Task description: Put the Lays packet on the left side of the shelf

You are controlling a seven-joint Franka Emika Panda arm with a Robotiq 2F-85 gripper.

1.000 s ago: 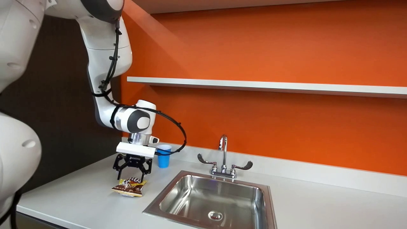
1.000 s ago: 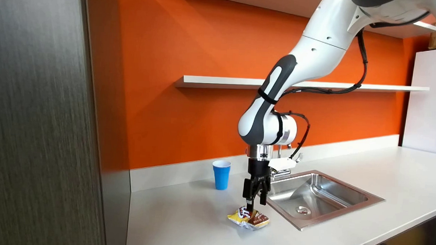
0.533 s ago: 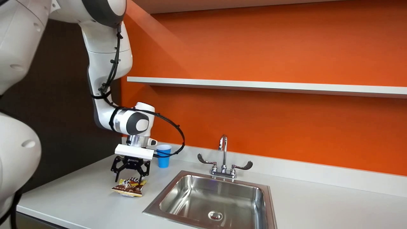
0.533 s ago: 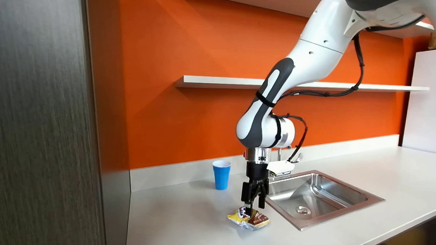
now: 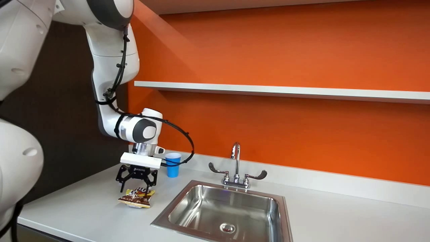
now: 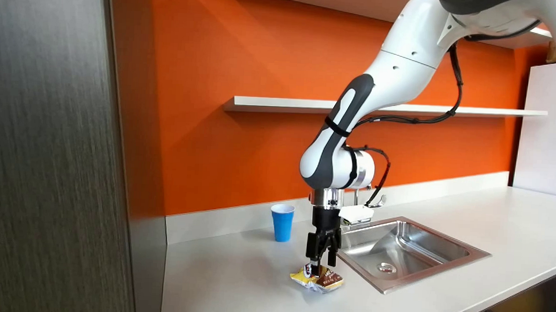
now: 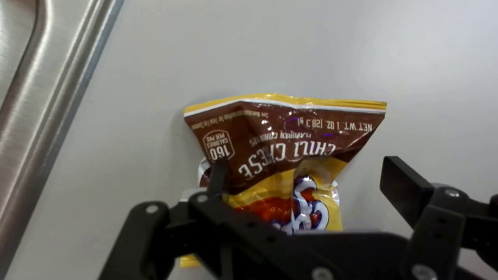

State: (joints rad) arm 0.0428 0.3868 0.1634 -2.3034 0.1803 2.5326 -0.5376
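Note:
The Fritos packet is a crinkly brown and yellow bag lying on the countertop, left of the sink. It also shows in an exterior view and in the wrist view. My gripper is open and points down just over the packet, also in an exterior view. In the wrist view the gripper has its left finger over the packet's left edge and its right finger beside the packet, apart from it. I cannot tell whether the left finger touches it. The white shelf runs along the orange wall, also here.
A blue cup stands behind the gripper near the wall, also in an exterior view. A steel sink with a faucet lies right of the packet. A dark panel stands at the counter's left end.
My gripper has come down a little and shifted slightly left in both exterior views, with its fingers still apart. The packet has not moved.

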